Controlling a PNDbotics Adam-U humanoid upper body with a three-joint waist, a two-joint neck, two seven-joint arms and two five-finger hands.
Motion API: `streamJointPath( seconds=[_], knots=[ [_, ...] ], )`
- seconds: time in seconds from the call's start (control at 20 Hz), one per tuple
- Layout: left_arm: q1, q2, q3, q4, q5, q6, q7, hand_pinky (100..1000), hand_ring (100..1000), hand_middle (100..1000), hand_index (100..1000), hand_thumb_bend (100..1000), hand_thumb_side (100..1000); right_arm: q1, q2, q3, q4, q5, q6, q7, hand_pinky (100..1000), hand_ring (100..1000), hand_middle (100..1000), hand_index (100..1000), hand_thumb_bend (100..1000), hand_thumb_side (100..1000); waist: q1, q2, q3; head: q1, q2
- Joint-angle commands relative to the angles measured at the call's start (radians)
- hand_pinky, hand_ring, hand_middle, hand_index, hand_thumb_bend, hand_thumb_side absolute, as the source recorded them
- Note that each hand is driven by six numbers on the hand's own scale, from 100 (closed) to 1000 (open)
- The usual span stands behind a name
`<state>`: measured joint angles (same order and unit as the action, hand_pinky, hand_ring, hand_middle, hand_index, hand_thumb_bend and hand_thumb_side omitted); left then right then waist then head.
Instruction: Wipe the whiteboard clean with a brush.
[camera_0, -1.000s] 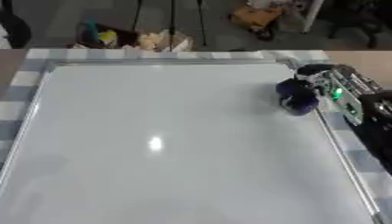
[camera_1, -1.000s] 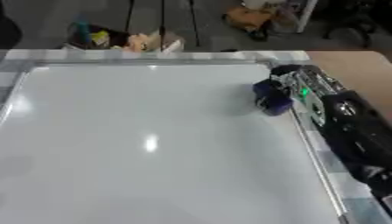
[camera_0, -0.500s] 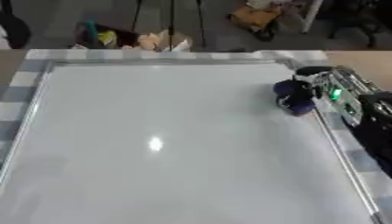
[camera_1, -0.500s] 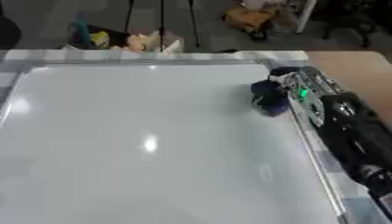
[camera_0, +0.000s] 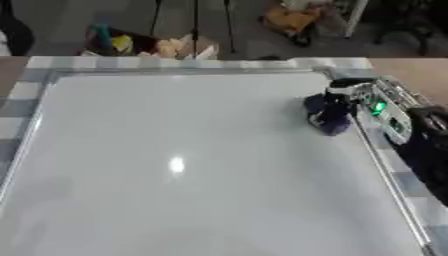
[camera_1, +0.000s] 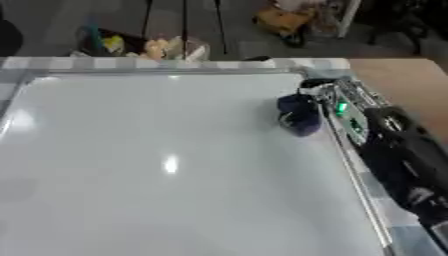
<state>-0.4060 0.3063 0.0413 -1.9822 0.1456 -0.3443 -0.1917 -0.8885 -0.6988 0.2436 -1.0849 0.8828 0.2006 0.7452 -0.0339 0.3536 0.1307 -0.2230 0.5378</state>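
A large whiteboard (camera_0: 175, 150) lies flat and fills most of both views, its surface white with no marks that I can make out. Near its right edge, toward the far corner, a dark blue brush (camera_0: 329, 116) rests on the board. My right hand (camera_0: 378, 105) comes in along the right side and its fingers are curled on the brush. A green light glows on the back of that hand. My left hand shows in neither view.
The board's metal frame (camera_0: 385, 175) runs under my right forearm (camera_1: 407, 160). A checked cloth (camera_0: 22, 90) lies under the board on a wooden table (camera_1: 398, 80). Beyond the far edge are colourful items (camera_0: 144, 45) on the floor.
The hand and brush have shifted slightly, staying near the board's right edge. Nothing else has visibly changed.
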Motion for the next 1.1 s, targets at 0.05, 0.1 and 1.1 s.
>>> streamJointPath(
  seconds=[0.05,0.1,1.1],
  knots=[
    [-0.014,0.005,0.002,-0.018,0.001,-0.001,0.0,367,647,545,710,119,965,-0.004,0.008,0.018,-0.018,-0.032,0.0,0.017,464,570,312,424,100,590,0.002,-0.02,0.002,-0.004,-0.01],
    [-0.014,0.005,0.002,-0.018,0.001,-0.001,0.0,367,647,545,710,119,965,-0.005,0.009,0.02,-0.021,-0.038,0.0,0.02,464,570,312,424,100,590,0.002,-0.02,0.002,-0.004,-0.009],
    [-0.011,0.001,0.0,-0.018,0.001,0.0,-0.005,365,650,544,709,118,966,-0.025,0.026,0.047,-0.085,-0.113,0.004,0.048,452,557,297,413,100,586,0.004,-0.019,0.007,-0.01,-0.003]
  ],
)
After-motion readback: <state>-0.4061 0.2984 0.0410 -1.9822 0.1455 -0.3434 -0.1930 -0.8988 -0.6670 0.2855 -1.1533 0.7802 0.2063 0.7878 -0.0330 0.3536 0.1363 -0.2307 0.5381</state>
